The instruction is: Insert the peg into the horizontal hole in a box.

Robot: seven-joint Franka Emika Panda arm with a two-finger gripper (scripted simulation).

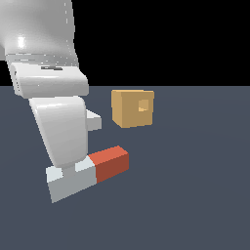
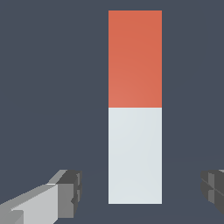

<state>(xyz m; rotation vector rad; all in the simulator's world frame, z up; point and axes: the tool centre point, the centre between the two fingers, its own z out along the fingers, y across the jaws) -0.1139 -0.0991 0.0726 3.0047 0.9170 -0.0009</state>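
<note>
The peg lies flat on the dark floor, with its red-orange half [image 1: 111,163] pointing toward the exterior view's right and its pale grey-white half [image 1: 71,184] under my arm. In the wrist view both the red half [image 2: 134,59] and the white half [image 2: 134,155] show in full. My gripper [image 2: 140,192] is open and straddles the white half near its end. One finger [image 2: 65,192] stands on each side, with a gap between each finger and the peg. In the exterior view the gripper [image 1: 72,171] is mostly hidden by the arm. The tan box [image 1: 128,110] stands farther back, and its hole [image 1: 143,105] is in the face turned toward the camera.
The arm's large white links [image 1: 58,122] fill the exterior view's left and hide the floor behind them. The dark blue-grey floor [image 1: 195,171] spreads around the peg and the box. No other objects show.
</note>
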